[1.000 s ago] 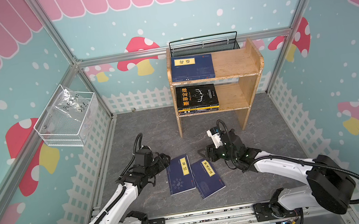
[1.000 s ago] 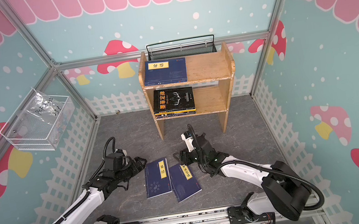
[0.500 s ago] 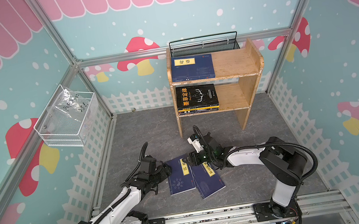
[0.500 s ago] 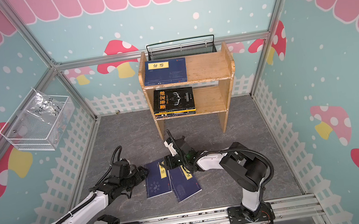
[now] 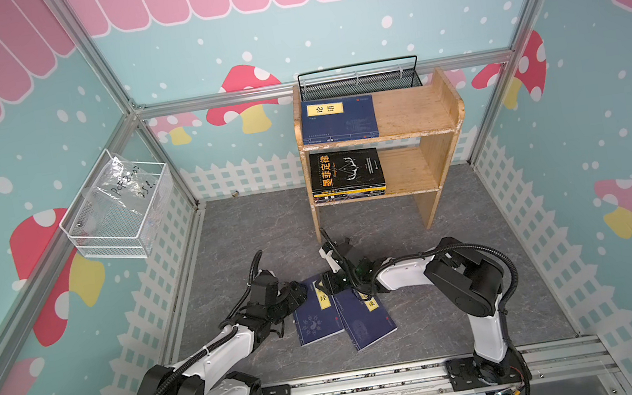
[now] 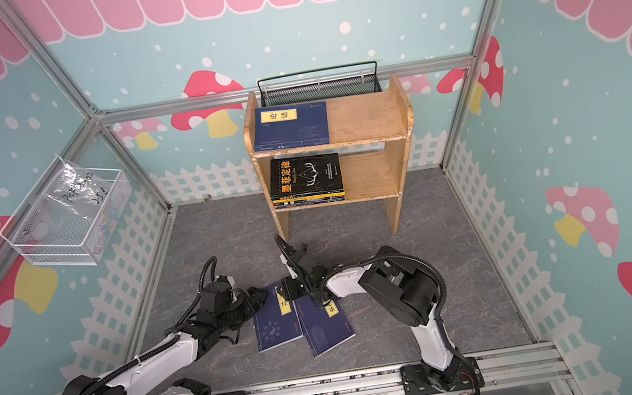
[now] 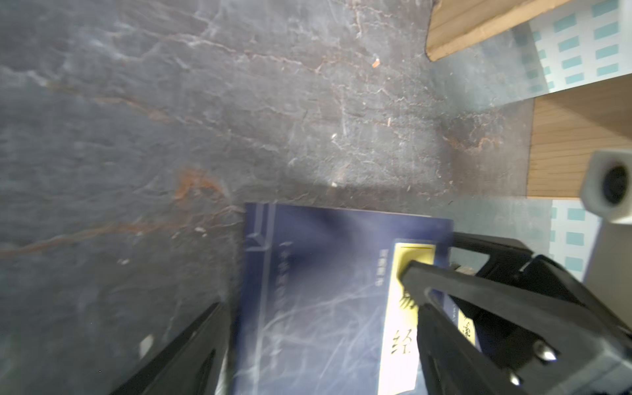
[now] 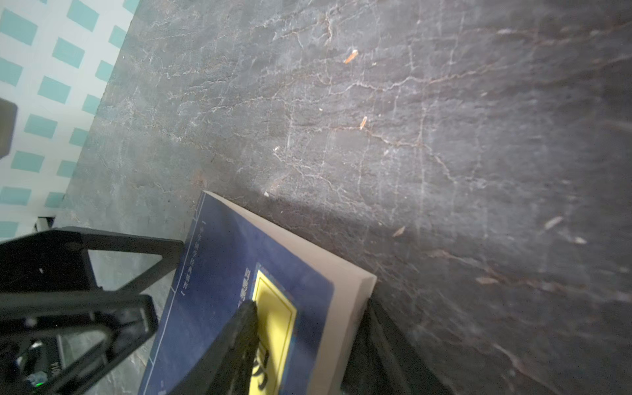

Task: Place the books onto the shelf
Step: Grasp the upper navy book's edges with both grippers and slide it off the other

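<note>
Book (image 5: pixel 317 320) flat on floor (image 5: pixel 483 267), straddled from both sides.
Left gripper (image 7: pixel 313 286): fingers spread wide, book between them. Right gripper (image 8: pixel 309 307): one finger on the label (image 8: pixel 273 301), one past the page edge; hold cannot be confirmed. Second book (image 5: pixel 367 323) just beside those fingers; shelf (image 5: pixel 415 109) well beyond both fingertips.

Grey stone-patterned floor (image 5: pixel 497 278) carries the wooden shelf (image 5: pixel 416 113) far middle; nearer, left navy book (image 5: pixel 317 322) touches right navy book (image 5: pixel 367 323). Shelf's upper tier holds a navy paperback (image 5: pixel 341 121), lower tier a black-topped stack (image 5: pixel 346 171), both left
</note>
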Controlling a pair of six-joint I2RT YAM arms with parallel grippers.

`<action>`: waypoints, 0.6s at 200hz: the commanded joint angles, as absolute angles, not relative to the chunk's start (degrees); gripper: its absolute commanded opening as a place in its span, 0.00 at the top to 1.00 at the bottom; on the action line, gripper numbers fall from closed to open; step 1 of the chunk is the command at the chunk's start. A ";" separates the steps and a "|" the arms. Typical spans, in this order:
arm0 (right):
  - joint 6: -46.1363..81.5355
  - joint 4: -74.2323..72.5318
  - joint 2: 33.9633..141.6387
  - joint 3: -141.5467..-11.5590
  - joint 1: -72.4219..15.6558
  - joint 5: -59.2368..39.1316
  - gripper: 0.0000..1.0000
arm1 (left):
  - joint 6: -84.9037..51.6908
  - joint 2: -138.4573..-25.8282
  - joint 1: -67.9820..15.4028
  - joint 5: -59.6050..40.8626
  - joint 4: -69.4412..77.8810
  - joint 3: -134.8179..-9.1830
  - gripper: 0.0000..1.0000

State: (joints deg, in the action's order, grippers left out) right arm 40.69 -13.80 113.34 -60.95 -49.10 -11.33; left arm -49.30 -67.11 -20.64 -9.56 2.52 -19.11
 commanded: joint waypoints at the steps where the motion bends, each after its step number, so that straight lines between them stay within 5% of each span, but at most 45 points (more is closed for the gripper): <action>1: 41.12 -10.66 114.68 -61.27 -50.00 -13.48 0.57 | -51.85 -69.33 -21.05 -11.16 3.54 -16.60 0.12; 77: 41.23 -12.39 109.48 -62.48 -50.00 -15.15 0.94 | -53.70 -68.70 -21.04 -10.17 5.63 -16.16 0.12; 120: 40.78 -12.46 102.92 -61.45 -49.92 -11.18 1.00 | -51.58 -58.75 -20.49 -7.84 -3.46 -19.30 0.12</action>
